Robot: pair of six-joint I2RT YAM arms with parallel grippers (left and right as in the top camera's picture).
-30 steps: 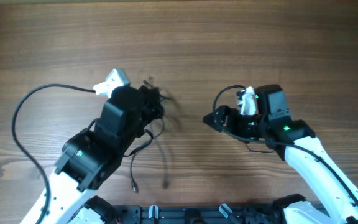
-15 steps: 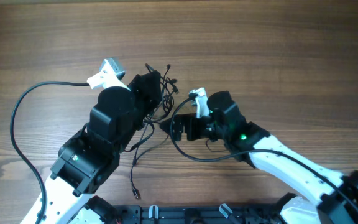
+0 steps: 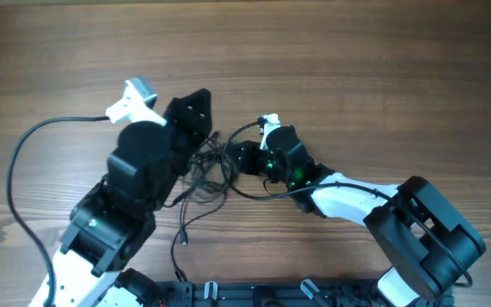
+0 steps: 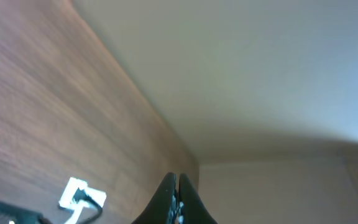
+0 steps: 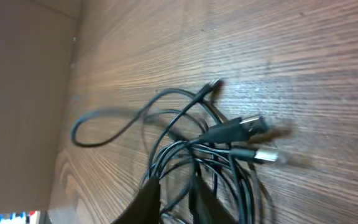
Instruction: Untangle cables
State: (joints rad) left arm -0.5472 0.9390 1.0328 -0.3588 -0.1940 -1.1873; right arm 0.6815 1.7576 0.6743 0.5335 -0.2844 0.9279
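Note:
The cables [image 3: 206, 169] are a knot of thin black wires on the wooden table between my two arms. One loose end [image 3: 180, 240] trails toward the front. My left gripper [image 3: 199, 104] sits above the knot's left side, tilted up, with no strands running into it. The left wrist view shows its jaws pressed together [image 4: 176, 180] with small glints showing between them. My right gripper [image 3: 240, 158] reaches into the knot from the right. In the right wrist view its jaws [image 5: 174, 198] stand narrow around a few strands. Metal-tipped plugs [image 5: 261, 155] lie just beyond.
A thick black arm cord [image 3: 20, 162] loops out at the far left. A white camera mount [image 3: 131, 100] sticks out from my left wrist. A black rail [image 3: 228, 294] runs along the front edge. A white block with a cord [image 4: 78, 194] sits on my right wrist.
My right arm has swung left across the table into the knot, and its jaws have narrowed from wide open. My left gripper has risen a little, with the cables now bunched lower beside it.

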